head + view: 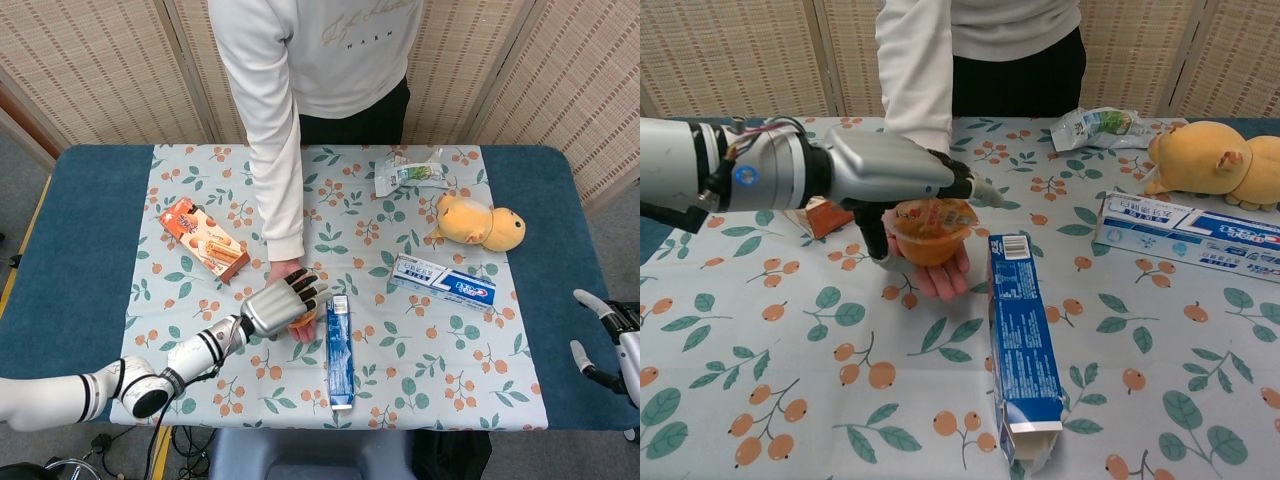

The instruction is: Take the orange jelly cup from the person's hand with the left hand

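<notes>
The orange jelly cup (932, 232) rests on the person's upturned palm (940, 280) near the table's middle. My left hand (890, 170) reaches over the cup from the left. Its fingers (965, 185) stretch across the lid and its thumb (875, 238) hangs down at the cup's left side; a firm grip does not show. In the head view my left hand (280, 302) covers most of the cup (303, 318). My right hand (605, 335) stays at the table's far right edge, fingers apart, holding nothing.
A blue toothpaste box (1025, 340) lies just right of the person's palm. A biscuit box (205, 238) lies to the left. A white toothpaste box (443, 281), a yellow plush toy (480, 222) and a clear packet (410, 172) sit at the right and back.
</notes>
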Motion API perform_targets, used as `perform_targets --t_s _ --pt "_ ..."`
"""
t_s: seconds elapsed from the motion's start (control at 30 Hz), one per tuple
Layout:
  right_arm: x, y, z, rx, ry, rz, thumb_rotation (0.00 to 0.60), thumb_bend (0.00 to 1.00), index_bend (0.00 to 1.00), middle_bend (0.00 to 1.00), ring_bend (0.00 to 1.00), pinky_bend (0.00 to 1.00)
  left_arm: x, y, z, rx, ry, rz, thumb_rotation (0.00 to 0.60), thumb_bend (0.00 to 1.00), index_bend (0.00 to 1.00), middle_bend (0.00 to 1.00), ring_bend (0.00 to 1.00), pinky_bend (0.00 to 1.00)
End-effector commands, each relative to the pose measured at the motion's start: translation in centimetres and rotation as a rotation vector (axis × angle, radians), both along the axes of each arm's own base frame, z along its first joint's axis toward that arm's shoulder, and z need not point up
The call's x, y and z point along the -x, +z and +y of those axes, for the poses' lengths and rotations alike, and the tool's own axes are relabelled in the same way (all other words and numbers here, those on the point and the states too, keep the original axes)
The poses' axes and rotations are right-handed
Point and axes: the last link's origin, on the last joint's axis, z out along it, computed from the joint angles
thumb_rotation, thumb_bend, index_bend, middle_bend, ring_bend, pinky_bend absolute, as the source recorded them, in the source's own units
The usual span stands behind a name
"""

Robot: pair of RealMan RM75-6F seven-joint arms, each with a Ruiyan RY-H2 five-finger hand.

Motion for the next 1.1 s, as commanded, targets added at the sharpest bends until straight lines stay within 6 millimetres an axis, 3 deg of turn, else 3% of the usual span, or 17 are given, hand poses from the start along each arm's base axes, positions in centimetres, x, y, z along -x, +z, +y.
perform_targets --t_s 0.03,0.07,0.17,0.3,0.37,0.73,0.9,1.1 --pt "0.0 0.0 0.0 -0.001 -0.001 0.0 0.6 0.39 0.17 0.27 0.21 0.41 0.1 -0.1 0.1 -0.007 0.005 -0.001 0.6 0.26 0.07 0.0 0.01 0.1" --pt "0.0 0.0 0.0 -0.002 -0.002 0.0 0.6 0.39 0.17 0.27 0.21 0.41 0.2 -0.2 0.2 -0.013 0.005 -0.003 0.6 0.26 0.1 0.0 0.02 0.12" --pt "0.0 -0.1 0.0 -0.003 -0.001 -0.002 0.6 0.39 0.17 0.27 0.21 0.41 0.3 -0.2 0.3 -0.026 0.009 -0.027 0.6 0.26 0.2 0.06 0.14 0.34" --pt "0.0 -0.1 0.0 -0.003 0.001 0.0 0.6 0.39 0.17 0.27 0.21 0.41 0.4 0.0 0.5 -0.044 0.006 -0.067 0.6 0.26 0.29 0.23 0.31 0.58" --pt "-0.1 -0.1 -0.1 -0.003 0.002 0.0 0.6 0.39 0.17 0.27 0.21 0.41 0.6 0.3 0.5 -0.053 0.003 -0.087 0.6 0.26 0.32 0.29 0.36 0.63" --pt "-0.3 -0.1 -0.2 -0.003 0.01 0.0 0.6 0.39 0.17 0.27 0.21 0.41 3.5 5.0 -0.8 -0.125 0.009 -0.129 0.6 0.26 0.34 0.32 0.38 0.66" --pt "-0.4 -0.3 -0.4 -0.007 0.017 -0.002 0.6 0.39 0.17 0.27 0.21 0.41 6.7 7.1 -1.7 -0.167 0.053 -0.068 0.6 0.26 0.34 0.32 0.38 0.66" --pt "-0.3 -0.4 -0.5 -0.012 0.019 -0.003 0.6 0.39 0.17 0.27 0.21 0.41 11.0 7.5 -2.6 -0.181 0.142 0.014 0.6 0.26 0.34 0.32 0.38 0.66"
